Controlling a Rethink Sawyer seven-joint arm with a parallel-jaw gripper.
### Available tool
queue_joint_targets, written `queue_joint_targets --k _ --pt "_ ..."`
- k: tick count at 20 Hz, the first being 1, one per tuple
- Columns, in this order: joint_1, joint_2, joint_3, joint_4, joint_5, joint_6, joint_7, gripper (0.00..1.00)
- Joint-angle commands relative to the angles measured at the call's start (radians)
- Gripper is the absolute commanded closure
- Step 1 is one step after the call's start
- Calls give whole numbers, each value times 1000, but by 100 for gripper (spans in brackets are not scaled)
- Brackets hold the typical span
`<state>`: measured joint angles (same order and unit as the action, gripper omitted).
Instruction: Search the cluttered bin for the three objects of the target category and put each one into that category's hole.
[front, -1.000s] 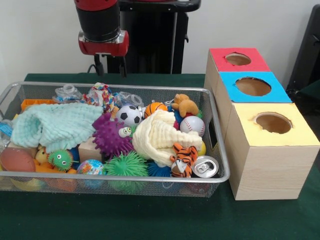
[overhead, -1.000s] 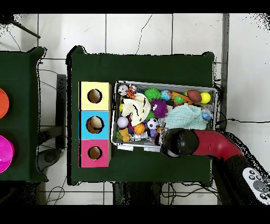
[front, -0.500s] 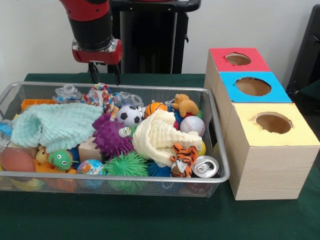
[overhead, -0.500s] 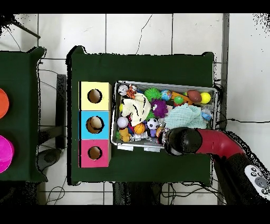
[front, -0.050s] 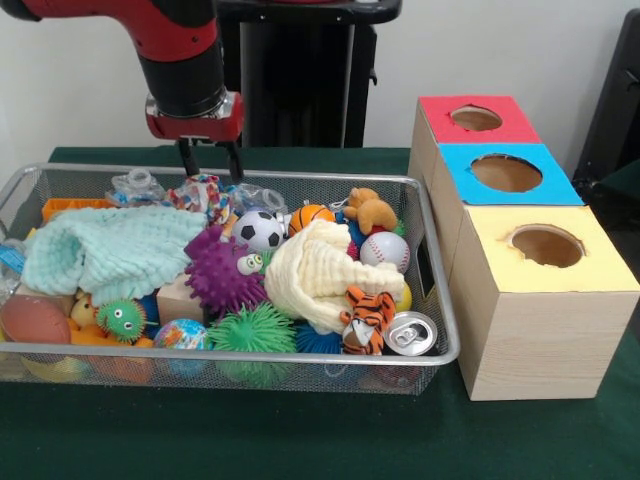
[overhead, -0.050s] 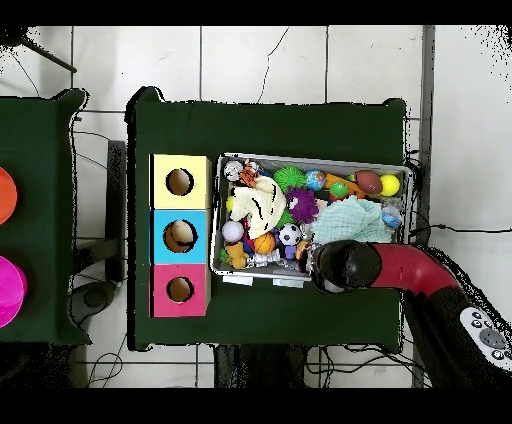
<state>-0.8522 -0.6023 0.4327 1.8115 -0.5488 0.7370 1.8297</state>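
Above the wire bin's (front, -0.050s: 432, 262) far edge, the gripper (front, -0.050s: 210, 160) is hanging with its two fingers spread, empty, over the knotted rope toy (front, -0.050s: 203, 192), and it is needing a straight descent to straddle that knot without snagging the mesh.

No writing, label, brand, number or sign could be read anywhere in either view. The three boxes (front, -0.050s: 520, 240) beside the wire bin (front, -0.050s: 440, 330) carried plain red, blue and yellow tops with no lettering, the drink can (front, -0.050s: 411, 333) showed only its bare metal lid, and the balls and toys bore patterns but no legible marks.
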Motion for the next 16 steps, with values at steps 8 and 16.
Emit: queue_joint_targets --k 8,16 --pt "-38 81 87 -98 -109 24 -254 0" --pt "-38 49 100 -112 -117 72 -261 0"
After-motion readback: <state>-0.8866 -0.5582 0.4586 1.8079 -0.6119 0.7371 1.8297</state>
